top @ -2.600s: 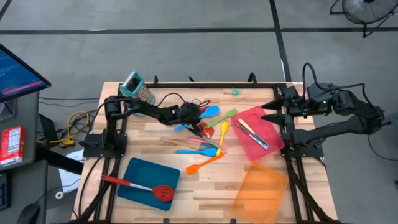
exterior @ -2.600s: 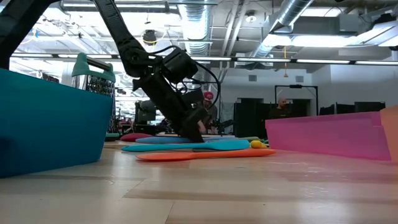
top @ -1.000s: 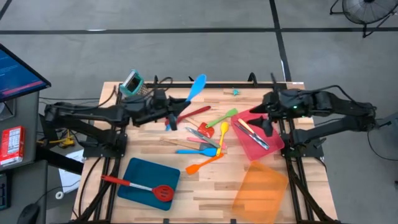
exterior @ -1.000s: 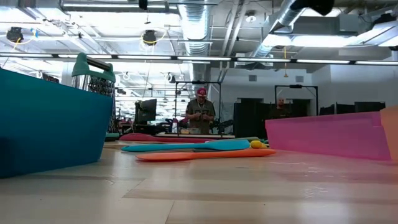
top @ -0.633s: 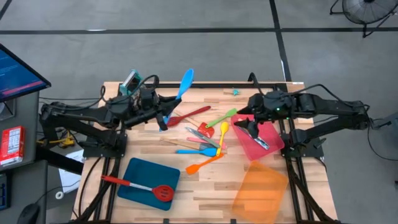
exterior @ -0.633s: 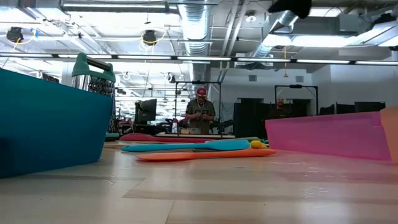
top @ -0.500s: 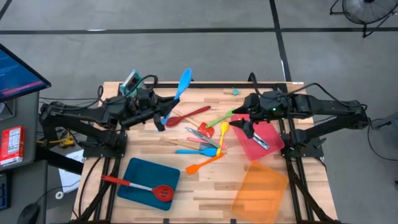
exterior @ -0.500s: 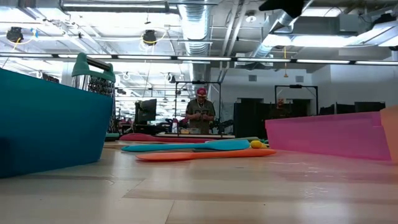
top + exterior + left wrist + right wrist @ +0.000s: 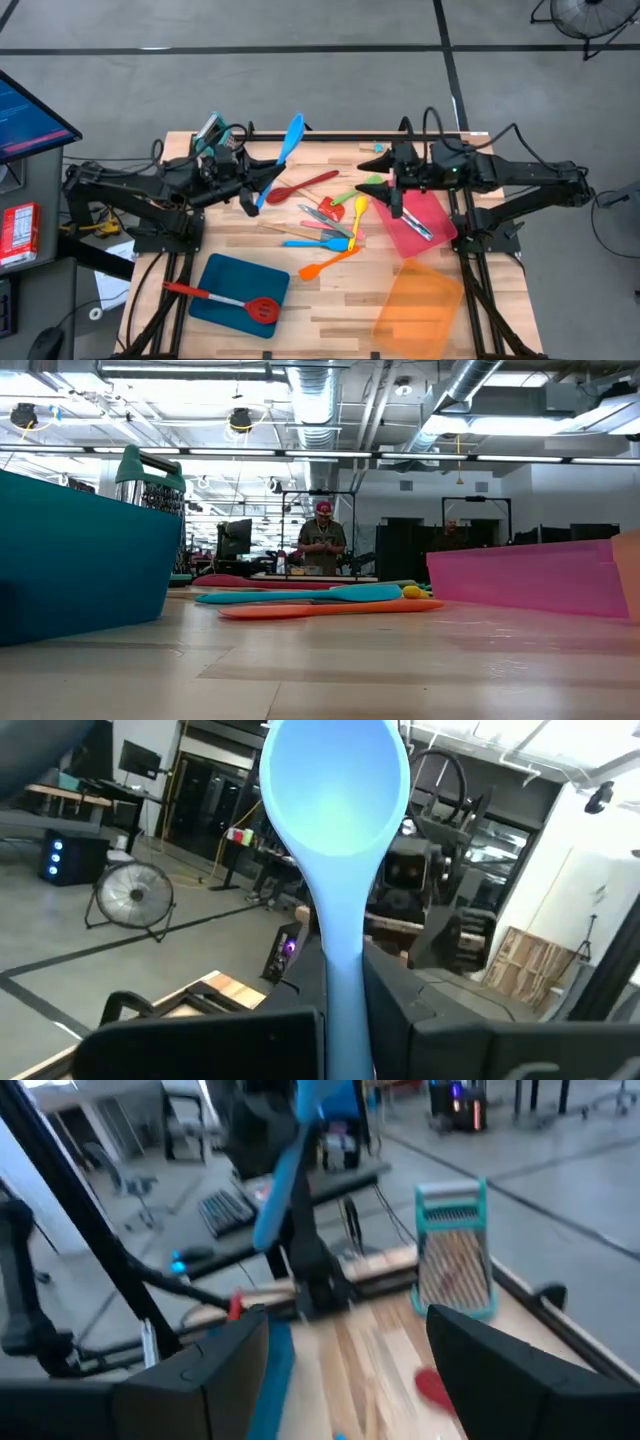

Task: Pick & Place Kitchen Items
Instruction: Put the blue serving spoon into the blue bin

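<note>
Low view: no arms seen. Left hand [image 9: 247,193] grips blue spoon [image 9: 285,148]; right hand [image 9: 386,180] wide, empty.

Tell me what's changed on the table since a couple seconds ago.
The left gripper took the blue spoon from the pile and lifted it back toward the grater. The right gripper, open, swung out over the utensils. The trays and remaining utensils stayed put.

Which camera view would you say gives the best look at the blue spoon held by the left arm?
The left wrist view: the blue spoon fills the picture, bowl up. The high view shows the left gripper shut on its handle; the right wrist view shows it blurred and distant; the low view misses it.
</note>
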{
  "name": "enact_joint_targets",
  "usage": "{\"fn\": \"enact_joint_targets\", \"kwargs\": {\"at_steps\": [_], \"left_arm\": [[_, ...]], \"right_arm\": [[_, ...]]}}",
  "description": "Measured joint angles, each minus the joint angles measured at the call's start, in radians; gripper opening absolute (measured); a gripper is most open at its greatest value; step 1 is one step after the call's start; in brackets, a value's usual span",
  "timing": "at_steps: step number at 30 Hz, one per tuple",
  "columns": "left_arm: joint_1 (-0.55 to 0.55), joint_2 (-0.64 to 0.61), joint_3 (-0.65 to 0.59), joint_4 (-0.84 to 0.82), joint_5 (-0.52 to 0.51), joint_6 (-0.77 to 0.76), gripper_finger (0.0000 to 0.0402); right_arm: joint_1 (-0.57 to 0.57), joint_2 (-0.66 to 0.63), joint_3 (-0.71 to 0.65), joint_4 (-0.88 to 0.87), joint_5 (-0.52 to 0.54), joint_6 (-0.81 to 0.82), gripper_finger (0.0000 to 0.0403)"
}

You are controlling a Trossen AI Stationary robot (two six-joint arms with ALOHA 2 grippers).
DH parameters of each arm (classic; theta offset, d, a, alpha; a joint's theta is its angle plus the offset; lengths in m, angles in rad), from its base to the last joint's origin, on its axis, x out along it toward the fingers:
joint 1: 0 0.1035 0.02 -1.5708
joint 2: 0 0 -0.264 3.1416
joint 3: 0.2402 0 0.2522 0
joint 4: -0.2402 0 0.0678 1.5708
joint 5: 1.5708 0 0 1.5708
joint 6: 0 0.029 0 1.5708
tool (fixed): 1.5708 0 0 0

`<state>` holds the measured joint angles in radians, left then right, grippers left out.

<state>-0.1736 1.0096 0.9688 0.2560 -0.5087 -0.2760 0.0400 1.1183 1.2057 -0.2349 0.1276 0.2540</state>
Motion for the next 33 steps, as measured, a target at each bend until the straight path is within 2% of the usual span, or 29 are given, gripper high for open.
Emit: {"fn": "enact_joint_targets", "kwargs": {"at_steps": [5, 9, 14, 16, 20, 28, 33], "left_arm": [[-0.018, 0.013, 0.000, 0.044, 0.002, 0.006, 0.0017], [-0.026, 0.031, 0.000, 0.099, 0.082, 0.011, 0.0017], [-0.025, 0.048, 0.000, 0.182, 0.312, -0.052, 0.0017], [-0.026, 0.047, 0.000, 0.222, 0.416, -0.088, 0.0017], [-0.038, 0.047, 0.000, 0.296, 0.553, -0.175, 0.0017], [-0.085, 0.044, 0.000, 0.480, 0.902, -0.260, 0.0017], [-0.139, 0.043, 0.000, 0.518, 0.961, -0.261, 0.0018]], "right_arm": [[-0.001, 0.018, 0.001, 0.123, -0.022, -0.002, 0.0265], [0.000, 0.043, 0.003, 0.229, -0.098, -0.015, 0.0265], [0.006, 0.075, 0.001, 0.286, -0.155, -0.018, 0.0265], [0.008, 0.078, -0.001, 0.287, -0.154, -0.018, 0.0265], [0.009, 0.088, 0.000, 0.284, -0.156, -0.018, 0.0265], [0.011, 0.097, 0.000, 0.258, -0.156, -0.027, 0.0265], [0.011, 0.098, 0.000, 0.218, -0.156, -0.027, 0.0265]]}}
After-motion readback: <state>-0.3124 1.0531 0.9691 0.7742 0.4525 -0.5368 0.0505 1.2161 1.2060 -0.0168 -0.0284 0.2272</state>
